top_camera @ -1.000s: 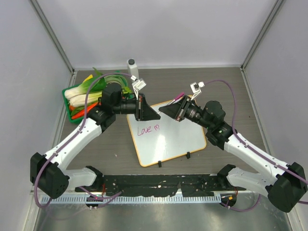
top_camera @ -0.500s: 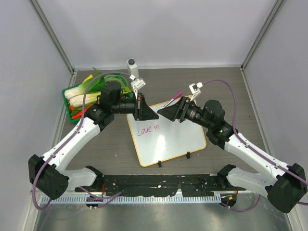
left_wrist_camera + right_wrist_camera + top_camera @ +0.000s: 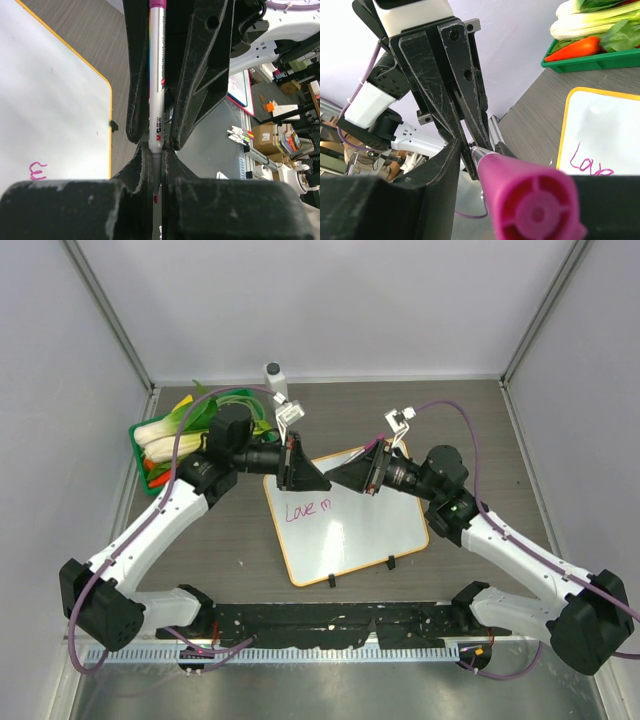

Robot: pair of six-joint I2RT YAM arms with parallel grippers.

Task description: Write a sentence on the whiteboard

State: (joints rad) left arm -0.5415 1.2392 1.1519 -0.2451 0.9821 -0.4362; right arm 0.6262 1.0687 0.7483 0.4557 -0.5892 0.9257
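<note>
The whiteboard [image 3: 370, 530] lies flat on the table with its orange frame and two black feet. The sentence [image 3: 308, 509] reads "Love m" in pink near its left side; it also shows in the right wrist view as pink strokes [image 3: 590, 165]. Above the middle of the board's far edge both grippers meet tip to tip. My left gripper [image 3: 322, 480] is shut on a white marker [image 3: 156, 75] near its pink writing tip. The right gripper [image 3: 342, 473] surrounds the marker's other end [image 3: 520, 195], with a slim gap showing beside one finger [image 3: 432, 195].
A green tray [image 3: 134, 429] of leeks, carrots and greens sits at the back left, with a small white bottle [image 3: 275, 380] behind the board. Grey enclosure walls stand on three sides. The arms' bases are along the near edge.
The right gripper has turned slightly, its fingers still close to the left gripper's. Its jaws have loosened round the marker. The left arm has shifted slightly.
</note>
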